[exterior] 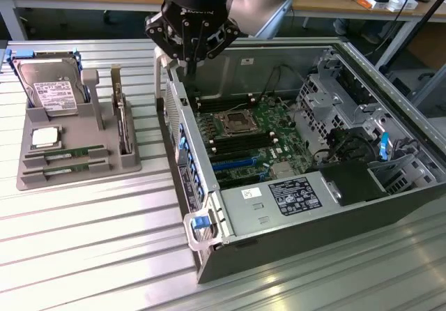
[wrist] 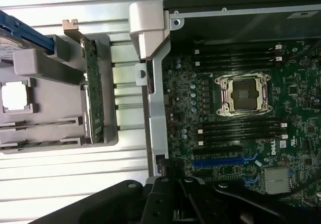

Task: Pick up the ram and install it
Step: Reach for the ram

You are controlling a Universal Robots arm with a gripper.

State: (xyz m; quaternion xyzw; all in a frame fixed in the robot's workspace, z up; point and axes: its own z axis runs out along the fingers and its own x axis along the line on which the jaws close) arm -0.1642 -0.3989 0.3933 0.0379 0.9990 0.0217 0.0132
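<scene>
The gripper [exterior: 189, 61] hangs with its jaws closed above the far corner of the open computer case [exterior: 230, 255], beside the motherboard [exterior: 244, 140]. Well apart, at the exterior view's left, a grey tray [exterior: 131, 162] sits on the table [exterior: 104, 241] — two ram sticks [exterior: 66, 155] stand on edge in its front slots, near the processor chip [exterior: 44, 138].

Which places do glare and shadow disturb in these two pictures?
Exterior view: strong glare on the ribbed metal table beside the grey tray; the computer case is shadowed inside toward the exterior view's right. Wrist view: the table slats wash out to white, and the square processor is overexposed.
</scene>
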